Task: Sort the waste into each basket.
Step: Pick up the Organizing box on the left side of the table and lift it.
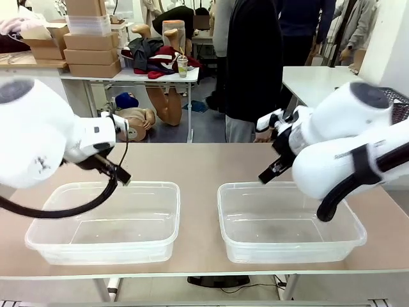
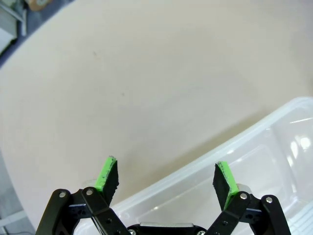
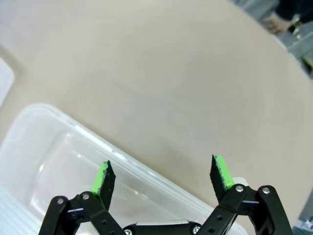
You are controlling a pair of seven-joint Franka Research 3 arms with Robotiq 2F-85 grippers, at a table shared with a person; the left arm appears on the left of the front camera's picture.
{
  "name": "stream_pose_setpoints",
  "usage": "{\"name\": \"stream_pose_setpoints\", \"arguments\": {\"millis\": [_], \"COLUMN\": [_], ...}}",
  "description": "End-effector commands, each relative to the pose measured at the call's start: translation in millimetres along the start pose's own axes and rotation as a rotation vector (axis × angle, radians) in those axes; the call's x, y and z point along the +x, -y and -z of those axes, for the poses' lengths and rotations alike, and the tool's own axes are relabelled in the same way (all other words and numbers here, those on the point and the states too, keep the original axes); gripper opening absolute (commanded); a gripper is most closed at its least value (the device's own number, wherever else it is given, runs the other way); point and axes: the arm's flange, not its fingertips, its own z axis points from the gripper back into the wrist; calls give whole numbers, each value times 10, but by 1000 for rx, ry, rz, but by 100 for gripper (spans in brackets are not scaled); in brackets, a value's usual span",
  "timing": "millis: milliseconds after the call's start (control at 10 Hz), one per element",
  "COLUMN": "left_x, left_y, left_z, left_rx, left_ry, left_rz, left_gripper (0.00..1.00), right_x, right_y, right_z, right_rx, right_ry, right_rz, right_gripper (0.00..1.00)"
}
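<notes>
The left gripper (image 2: 166, 169) and right gripper (image 3: 162, 169) are found spread wide and empty over the far rims of the left basket (image 1: 174, 217) and right basket (image 1: 221, 211), both bare inside; jaws are best kept clear of those rims until waste is presented.

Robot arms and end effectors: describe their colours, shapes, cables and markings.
The left arm and right arm have rounded glossy white shells with black joints. A black cable loops under the left; a black hose and band cross the right. The left end effector and right end effector are black linkages with bolts, tipped by green pads.
</notes>
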Motion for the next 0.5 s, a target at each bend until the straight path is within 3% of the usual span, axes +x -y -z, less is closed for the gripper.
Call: {"name": "stream_pose_setpoints", "arguments": {"millis": [0,100,200,300,400], "left_x": [129,97,63,237,237], "left_y": [120,177,222,156,156], "left_z": [-1030,-1319,-1316,-922,-922], "left_rx": [-35,-128,-143,-41,-41], "left_ry": [115,218,257,135,135], "left_rz": [-11,67,113,9,9], "left_gripper": [100,100,100,100,100], "right_x": [122,75,-6,189,189], "right_y": [64,30,1,115,115], "right_z": [-963,-1190,-1123,-848,-848], "right_rx": [-58,-208,-285,-83,-83], "right_ry": [92,88,15,94,94], "right_rz": [18,-11,0,-11,-11], "right_gripper": [100,100,100,100,100]}}
